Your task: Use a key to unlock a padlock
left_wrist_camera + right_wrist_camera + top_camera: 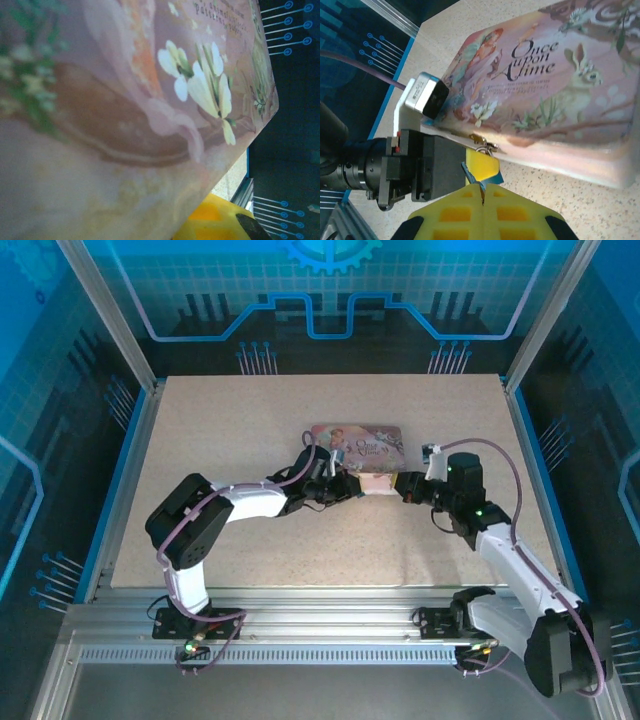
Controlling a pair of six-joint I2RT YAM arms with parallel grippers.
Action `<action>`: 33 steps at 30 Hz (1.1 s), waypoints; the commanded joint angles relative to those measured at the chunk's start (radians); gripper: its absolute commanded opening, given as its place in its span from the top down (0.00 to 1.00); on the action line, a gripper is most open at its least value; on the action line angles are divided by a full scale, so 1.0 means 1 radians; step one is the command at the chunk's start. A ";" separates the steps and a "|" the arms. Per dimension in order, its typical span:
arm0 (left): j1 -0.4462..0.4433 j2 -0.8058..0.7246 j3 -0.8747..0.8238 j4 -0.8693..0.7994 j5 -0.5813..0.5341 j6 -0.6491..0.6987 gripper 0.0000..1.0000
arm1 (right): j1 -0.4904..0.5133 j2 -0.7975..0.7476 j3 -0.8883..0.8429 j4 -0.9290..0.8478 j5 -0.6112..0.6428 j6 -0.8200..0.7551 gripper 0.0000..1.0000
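at the near edge of the tabletop [250,530], both arms are being held stretched inward toward the middle. on the r wrist cam the r gripper [482,189] is being seen closest. its yellow jaws are being pressed flat together w/ no gap, and a thin dark sliver [480,184] is being shown at the seam; what it is can't be told. just beyond, the l gripper [481,168] is being held under the front edge of the pink box [545,80]. one yellow tip is being shown there, so whether its jaws are wide or narrow can't be told. the padlock [483,145], tiny & silvery, is being hung from a gold hasp [476,137] at that front edge, just above the l tip & just past the r jaws. from above, the grippers are being faced tip to tip in front of the box, which is being held tilted mid-tabletop, front edge up.
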 commanded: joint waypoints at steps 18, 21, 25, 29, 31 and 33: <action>0.005 -0.028 0.075 0.039 -0.001 -0.068 0.91 | -0.006 -0.051 0.000 0.086 -0.035 0.215 1.00; 0.005 -0.029 0.075 0.043 -0.007 -0.070 0.91 | -0.046 -0.045 -0.005 0.117 -0.074 0.299 1.00; 0.006 -0.026 0.078 0.052 -0.008 -0.075 0.90 | -0.089 -0.044 -0.020 0.123 -0.095 0.387 1.00; 0.005 -0.022 0.082 0.061 -0.005 -0.083 0.90 | -0.126 -0.037 -0.079 0.173 -0.109 0.459 1.00; 0.006 -0.019 0.083 0.067 -0.004 -0.088 0.90 | -0.135 -0.022 -0.118 0.221 -0.118 0.485 1.00; 0.006 -0.018 0.084 0.074 -0.003 -0.094 0.90 | -0.135 -0.008 -0.151 0.253 -0.116 0.503 1.00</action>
